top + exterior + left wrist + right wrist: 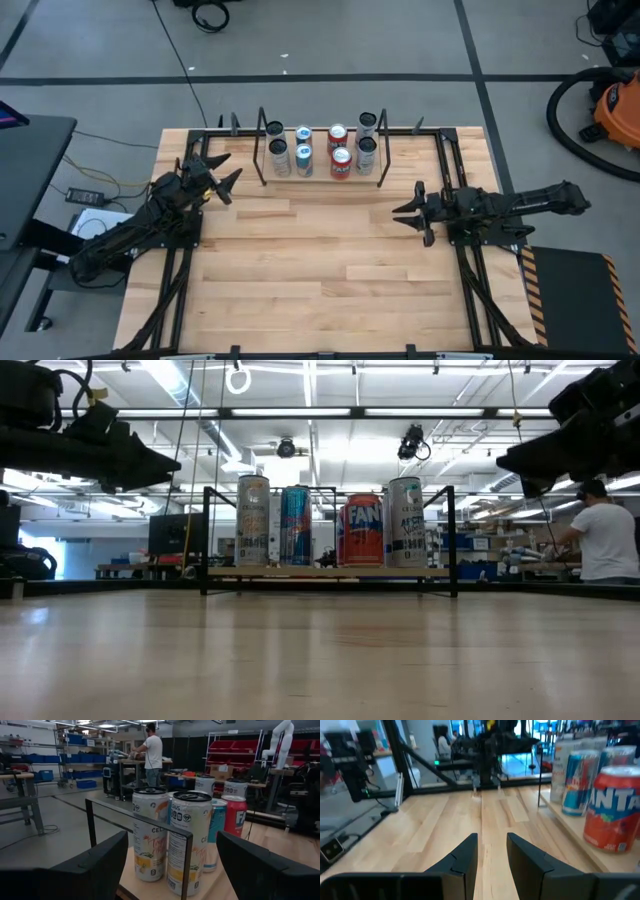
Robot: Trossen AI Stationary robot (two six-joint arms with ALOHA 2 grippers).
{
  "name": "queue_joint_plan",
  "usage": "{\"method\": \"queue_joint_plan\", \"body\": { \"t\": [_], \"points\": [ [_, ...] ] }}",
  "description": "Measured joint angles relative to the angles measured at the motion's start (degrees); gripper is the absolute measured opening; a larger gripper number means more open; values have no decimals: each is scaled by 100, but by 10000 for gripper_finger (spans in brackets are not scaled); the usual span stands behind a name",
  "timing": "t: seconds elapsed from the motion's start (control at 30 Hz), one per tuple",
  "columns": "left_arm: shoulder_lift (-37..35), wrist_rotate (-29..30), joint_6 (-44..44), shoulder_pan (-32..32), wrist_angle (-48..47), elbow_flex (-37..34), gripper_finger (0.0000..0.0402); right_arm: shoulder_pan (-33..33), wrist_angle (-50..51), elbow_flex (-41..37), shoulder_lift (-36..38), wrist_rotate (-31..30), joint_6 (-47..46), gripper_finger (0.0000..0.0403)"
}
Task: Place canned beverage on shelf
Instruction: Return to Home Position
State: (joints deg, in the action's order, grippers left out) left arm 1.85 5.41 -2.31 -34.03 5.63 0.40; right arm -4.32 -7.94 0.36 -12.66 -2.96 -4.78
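Note:
The shelf (pixel 318 181), a low light-wood board between thin black rod uprights, stands at the table's far middle. Several cans stand upright on it in two rows: silver ones (pixel 278 158), blue ones (pixel 303 158) and red ones (pixel 341 162). They also show in the low view (pixel 362 530). My left gripper (pixel 228 172) is open and empty, left of the shelf, pointing at the cans (pixel 150 835). My right gripper (pixel 408 213) is partly shut and empty, right of and nearer than the shelf, pointing toward the table's left; red and blue cans (pixel 612 810) show beside it.
Bare wooden tabletop (pixel 320 270) lies between the arms and toward the near edge. Black frame rails (pixel 450 170) run along the table's sides and far edge. A person (pixel 605 540) stands in the room beyond the table.

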Motion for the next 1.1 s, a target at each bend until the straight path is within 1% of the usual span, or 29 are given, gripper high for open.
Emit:
{"method": "queue_joint_plan", "body": {
  "t": [0.13,0.27,0.57,0.7,0.83,1.1],
  "points": [
    [0,-4,0,206,2,0,313,40,-17,0,481,5,0,113],
    [0,-9,2,593,2,0,313,272,-20,0,771,4,0,113],
    [0,-9,3,1353,11,0,313,845,-5,0,836,4,0,113],
    [-55,-9,2,1633,8,0,313,1031,-2,0,1006,4,0,113],
    [-173,-9,2,1812,67,-2,313,1165,-10,0,1262,4,-2,113],
    [-164,-7,2,1967,100,-2,313,1198,-148,0,1258,4,-2,113]
  ]
}}
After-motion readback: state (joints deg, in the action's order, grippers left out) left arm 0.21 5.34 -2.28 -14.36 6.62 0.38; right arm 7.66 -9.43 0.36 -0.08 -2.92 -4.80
